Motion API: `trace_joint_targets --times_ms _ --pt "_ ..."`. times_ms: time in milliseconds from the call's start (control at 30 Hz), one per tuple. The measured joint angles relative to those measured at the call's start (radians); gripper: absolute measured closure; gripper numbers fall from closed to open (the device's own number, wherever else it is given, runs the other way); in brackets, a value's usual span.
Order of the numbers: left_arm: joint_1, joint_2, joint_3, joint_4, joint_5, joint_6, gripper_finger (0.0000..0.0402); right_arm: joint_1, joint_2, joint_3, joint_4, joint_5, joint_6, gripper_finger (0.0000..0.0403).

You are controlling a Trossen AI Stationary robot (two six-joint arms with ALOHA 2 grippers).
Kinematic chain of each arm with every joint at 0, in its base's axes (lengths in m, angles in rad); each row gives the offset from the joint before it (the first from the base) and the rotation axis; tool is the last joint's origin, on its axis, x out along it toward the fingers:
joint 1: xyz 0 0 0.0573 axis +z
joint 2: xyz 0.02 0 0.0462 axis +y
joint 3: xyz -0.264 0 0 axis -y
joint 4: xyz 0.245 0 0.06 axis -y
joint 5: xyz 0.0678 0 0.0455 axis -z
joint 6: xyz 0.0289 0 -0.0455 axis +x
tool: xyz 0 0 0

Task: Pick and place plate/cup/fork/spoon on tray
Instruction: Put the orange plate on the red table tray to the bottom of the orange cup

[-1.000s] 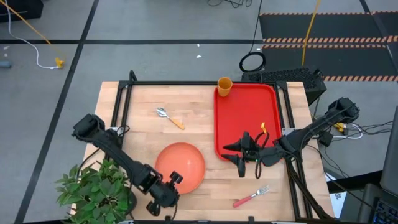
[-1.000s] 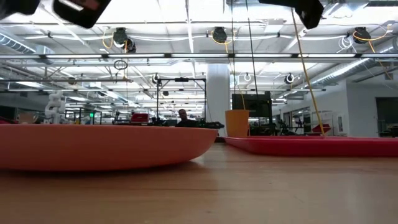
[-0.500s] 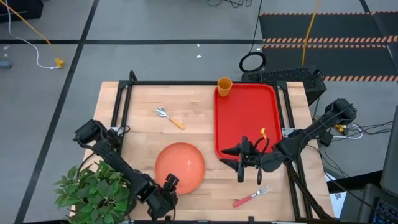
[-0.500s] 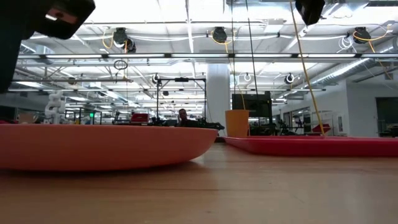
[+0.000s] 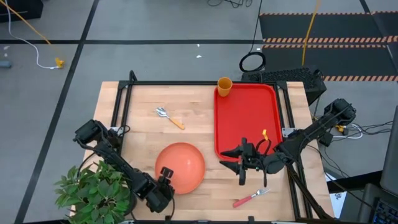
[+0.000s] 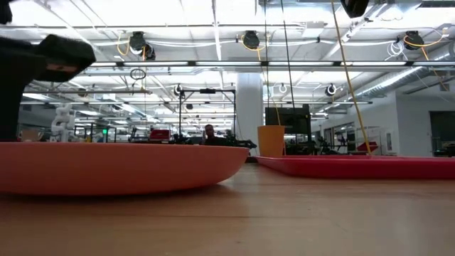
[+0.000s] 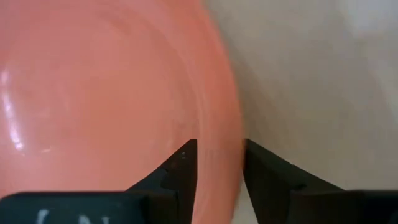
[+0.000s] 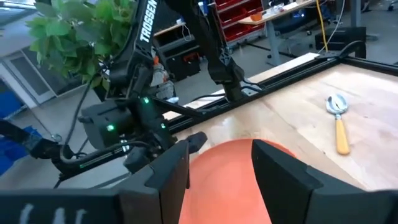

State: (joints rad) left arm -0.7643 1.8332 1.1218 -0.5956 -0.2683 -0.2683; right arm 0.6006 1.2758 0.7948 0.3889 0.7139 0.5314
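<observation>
The salmon-orange plate (image 5: 180, 165) lies on the wooden table near its near edge and also shows in the low view (image 6: 121, 167). My left gripper (image 5: 166, 175) is open at the plate's near-left rim. In the left wrist view (image 7: 219, 149) one finger stands over the plate and one outside it, with the rim between them. My right gripper (image 5: 240, 164) is open and empty over the red tray's (image 5: 245, 115) near edge. The orange cup (image 5: 224, 86) stands upright in the tray's far left corner. The spoon (image 5: 169, 117) and the fork (image 5: 250, 198) lie flat on the table.
A potted plant (image 5: 93, 190) stands at the table's near left corner beside my left arm. A black frame (image 5: 186, 83) runs along the table's far edge. Bare wood shows between the plate and the spoon.
My left gripper has moved from the near edge toward the plate and come down, so its fingers now straddle the plate's rim. My right gripper has drifted a little toward the near edge. The plate has stayed where it was.
</observation>
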Motion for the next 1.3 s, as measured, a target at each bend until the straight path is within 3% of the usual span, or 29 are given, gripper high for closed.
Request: trace_joint_targets --times_ms 200,367,700,900,1100,1300 --pt "0.0 0.0 -0.026 -0.009 -0.087 0.005 0.0335 0.002 0.0 0.0 -0.003 0.001 -0.002 0.0232" --pt "0.0 0.0 -0.026 -0.001 -0.1 0.093 0.039 0.006 0.0 0.0 -0.004 0.001 -0.034 0.0232" --pt "0.012 -0.087 -0.019 -0.028 -0.099 0.213 0.0394 0.031 -0.034 0.0 -0.007 -0.001 -0.164 0.0232" --pt "0.034 -0.237 -0.018 -0.037 -0.205 0.344 0.0387 0.032 -0.106 0.0 -0.041 -0.003 -0.322 0.0232" --pt "0.14 -0.341 -0.017 -0.006 -0.225 0.475 0.039 0.028 -0.173 0.0 -0.11 -0.007 -0.436 0.0232" --pt "0.303 -0.35 -0.017 0.135 -0.232 0.678 0.039 -0.007 -0.168 0.022 -0.11 -0.008 -0.614 0.0232"
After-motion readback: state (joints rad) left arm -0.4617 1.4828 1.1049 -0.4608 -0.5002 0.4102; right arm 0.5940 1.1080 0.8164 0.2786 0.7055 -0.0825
